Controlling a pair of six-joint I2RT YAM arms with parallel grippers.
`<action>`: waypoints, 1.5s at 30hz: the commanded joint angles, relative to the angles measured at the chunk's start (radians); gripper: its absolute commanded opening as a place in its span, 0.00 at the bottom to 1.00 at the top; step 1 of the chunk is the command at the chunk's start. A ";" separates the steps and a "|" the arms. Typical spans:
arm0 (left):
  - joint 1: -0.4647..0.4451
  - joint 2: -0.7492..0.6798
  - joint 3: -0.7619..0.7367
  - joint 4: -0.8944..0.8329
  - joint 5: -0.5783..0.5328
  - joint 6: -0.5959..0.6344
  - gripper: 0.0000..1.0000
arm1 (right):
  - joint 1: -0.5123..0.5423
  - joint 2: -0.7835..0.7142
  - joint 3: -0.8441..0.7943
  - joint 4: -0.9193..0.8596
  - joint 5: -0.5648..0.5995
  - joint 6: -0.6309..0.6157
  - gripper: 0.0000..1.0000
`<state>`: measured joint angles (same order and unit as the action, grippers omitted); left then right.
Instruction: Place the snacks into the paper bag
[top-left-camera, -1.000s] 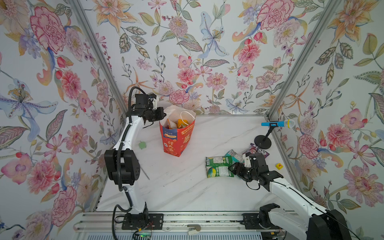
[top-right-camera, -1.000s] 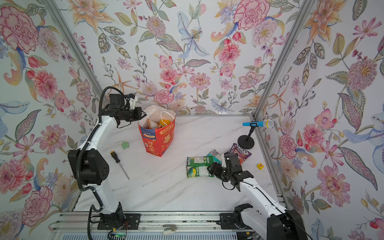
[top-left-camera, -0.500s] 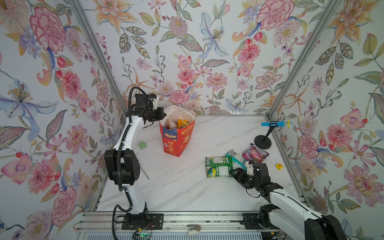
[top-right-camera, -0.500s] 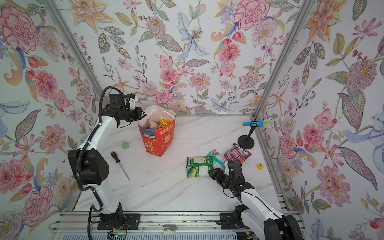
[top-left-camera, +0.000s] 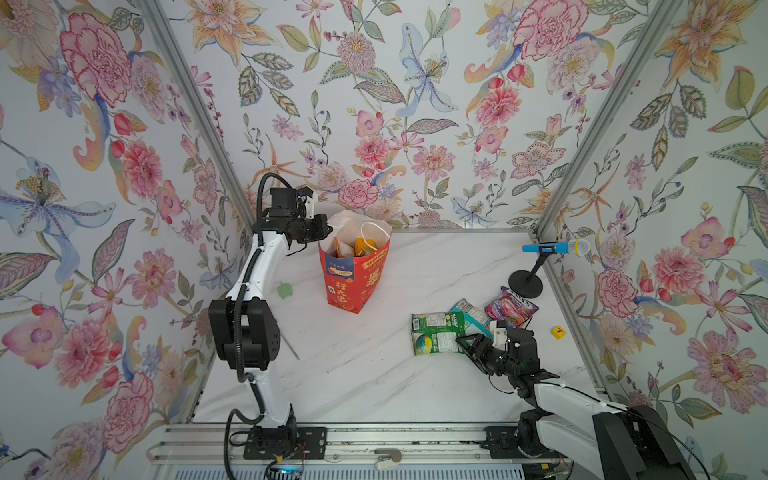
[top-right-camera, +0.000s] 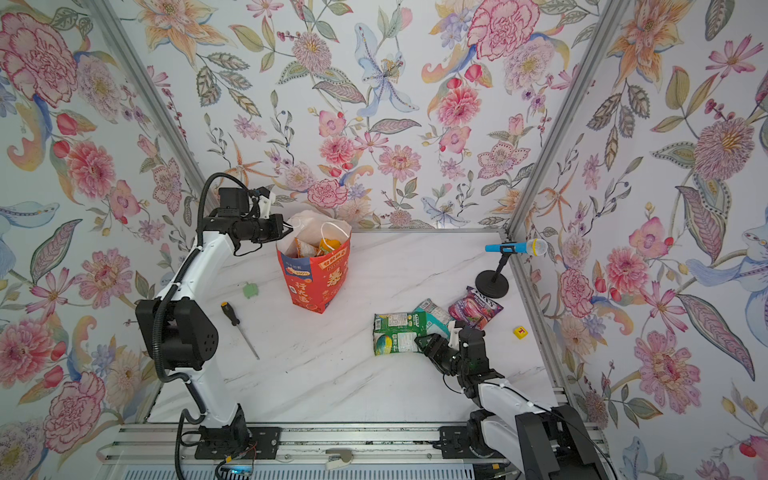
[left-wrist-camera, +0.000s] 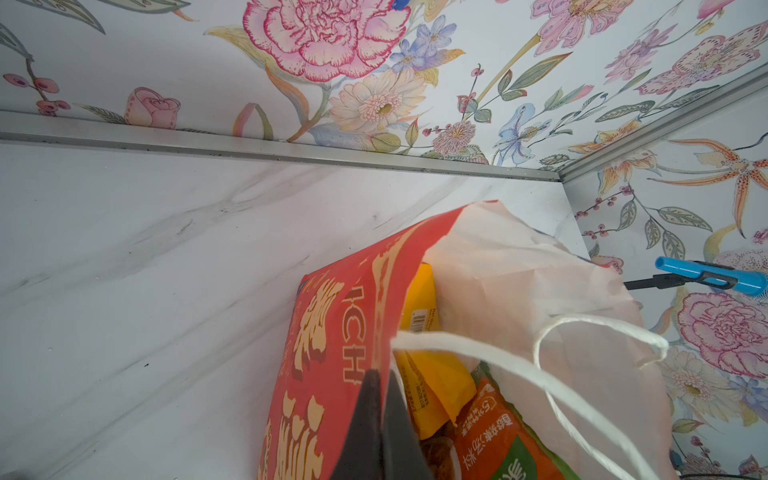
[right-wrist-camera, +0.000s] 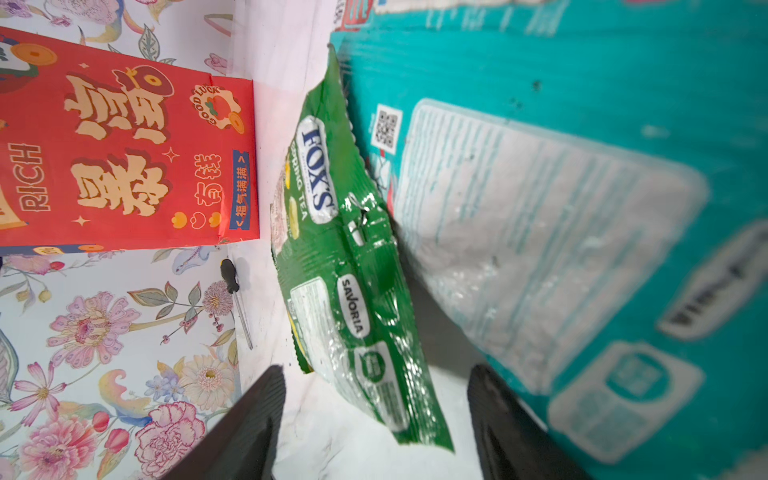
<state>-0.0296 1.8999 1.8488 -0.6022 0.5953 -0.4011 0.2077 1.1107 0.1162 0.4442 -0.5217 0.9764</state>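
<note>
Showed, in both top views, the bag (top-left-camera: 354, 276) upright at back left, rim clamped in the closed left gripper (top-left-camera: 329, 227), and a green packet (top-left-camera: 436, 338), teal packet (top-left-camera: 467, 309) and purple packet (top-left-camera: 511, 306) lying front right, beside the right gripper (top-left-camera: 466, 344). Showed, from the left wrist, fingers (left-wrist-camera: 368, 415) pinching the red rim, yellow packet (left-wrist-camera: 444, 378) and orange packet (left-wrist-camera: 490, 432) inside. Showed, from the right wrist, jaws spread wide, gripping nothing, green packet's corner between them.

The marble surface (top-left-camera: 374, 374) holds a bag (top-left-camera: 353, 282), rim at the left jaws, with a blob (top-left-camera: 284, 289) and screwdriver (top-right-camera: 237, 322) nearby. Just ahead of the right jaws lies a green packet (top-left-camera: 434, 338), a teal packet (top-left-camera: 467, 309) beside it; purple packet (top-left-camera: 509, 307), cube (top-left-camera: 558, 332) and mic stand (top-left-camera: 525, 284) beyond.
</note>
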 joint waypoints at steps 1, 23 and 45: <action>-0.008 -0.020 0.038 0.018 0.008 0.005 0.00 | 0.008 0.043 0.000 0.124 -0.024 0.025 0.70; -0.009 -0.013 0.051 0.009 0.004 0.008 0.00 | 0.112 0.122 0.117 0.177 0.043 -0.057 0.00; -0.012 -0.003 0.044 0.028 0.018 -0.006 0.00 | 0.324 0.206 1.105 -0.348 0.202 -0.442 0.00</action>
<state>-0.0315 1.8999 1.8515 -0.6056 0.5953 -0.4015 0.5056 1.2625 1.1114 0.0841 -0.2996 0.6197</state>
